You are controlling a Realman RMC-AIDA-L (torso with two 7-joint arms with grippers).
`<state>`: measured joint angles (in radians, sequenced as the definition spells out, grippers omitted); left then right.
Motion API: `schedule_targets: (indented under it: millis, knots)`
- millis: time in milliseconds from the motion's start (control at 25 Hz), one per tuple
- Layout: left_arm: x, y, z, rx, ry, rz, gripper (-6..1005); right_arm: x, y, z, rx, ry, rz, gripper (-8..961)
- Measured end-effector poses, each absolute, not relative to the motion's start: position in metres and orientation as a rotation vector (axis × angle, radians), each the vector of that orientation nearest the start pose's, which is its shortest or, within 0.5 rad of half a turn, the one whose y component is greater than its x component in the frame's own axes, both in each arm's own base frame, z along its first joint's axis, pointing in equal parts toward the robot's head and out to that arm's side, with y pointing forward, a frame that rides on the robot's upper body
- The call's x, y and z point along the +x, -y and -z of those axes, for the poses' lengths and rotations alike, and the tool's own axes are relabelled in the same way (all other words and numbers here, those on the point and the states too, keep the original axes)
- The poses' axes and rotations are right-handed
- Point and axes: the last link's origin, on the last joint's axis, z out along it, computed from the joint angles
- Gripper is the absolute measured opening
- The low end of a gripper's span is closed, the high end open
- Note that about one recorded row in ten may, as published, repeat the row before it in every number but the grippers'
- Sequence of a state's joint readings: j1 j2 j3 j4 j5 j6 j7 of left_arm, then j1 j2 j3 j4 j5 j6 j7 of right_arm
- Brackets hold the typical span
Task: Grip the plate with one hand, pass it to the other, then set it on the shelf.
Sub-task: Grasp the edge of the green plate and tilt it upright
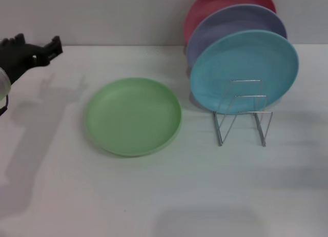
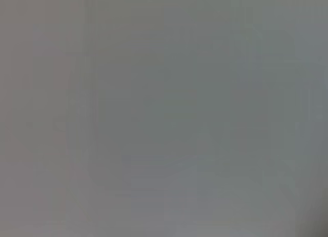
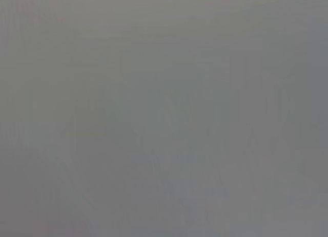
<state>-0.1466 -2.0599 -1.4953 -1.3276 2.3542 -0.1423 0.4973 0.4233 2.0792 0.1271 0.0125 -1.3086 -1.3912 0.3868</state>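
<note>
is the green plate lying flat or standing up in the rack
Lying flat on the table: the green plate shows its full round face, apart from the rack.

white table against a pale wall

a broad white table (image 1: 169, 196) fills nearly the whole head view, matte and faintly streaked. behind it a plain pale grey wall (image 1: 102, 16) runs straight along the table's far edge. the light is soft and comes from above, laying dim grey shadows on the table at the left side and a faint one near the front edge. both wrist views show only a flat grey blur, nothing to make out.
</note>
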Motion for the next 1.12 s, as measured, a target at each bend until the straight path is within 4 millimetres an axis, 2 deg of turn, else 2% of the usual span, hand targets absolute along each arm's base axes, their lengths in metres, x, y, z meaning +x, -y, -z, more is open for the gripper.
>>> schedule_targets:
  millis: [80, 240, 320, 400, 640, 800, 1120]
  knots:
    - [-0.241, -0.377, -0.039, -1.775, 0.793, 0.44, 844, 0.36, -0.307, -0.045, -1.246, -0.617, -0.889, 464]
    - [-0.234, -0.381, -0.042, -1.909, 0.984, 0.375, 844, 0.358, -0.31, -0.046, -1.253, -0.605, -0.892, 463]
    - [-0.234, -0.381, -0.042, -1.909, 0.984, 0.375, 844, 0.357, -0.311, -0.046, -1.256, -0.603, -0.893, 463]
    - [-0.23, -0.385, -0.045, -1.985, 1.117, 0.262, 844, 0.355, -0.313, -0.046, -1.26, -0.599, -0.898, 463]
    - [-0.222, -0.391, -0.041, -1.991, 1.161, 0.062, 844, 0.352, -0.317, -0.047, -1.264, -0.59, -0.903, 464]
    - [-0.214, -0.394, -0.035, -2.005, 1.188, 0.026, 844, 0.352, -0.321, -0.049, -1.27, -0.586, -0.894, 463]
    - [-0.205, -0.398, -0.02, -2.004, 1.24, -0.03, 741, 0.353, -0.326, -0.053, -1.272, -0.582, -0.878, 463]
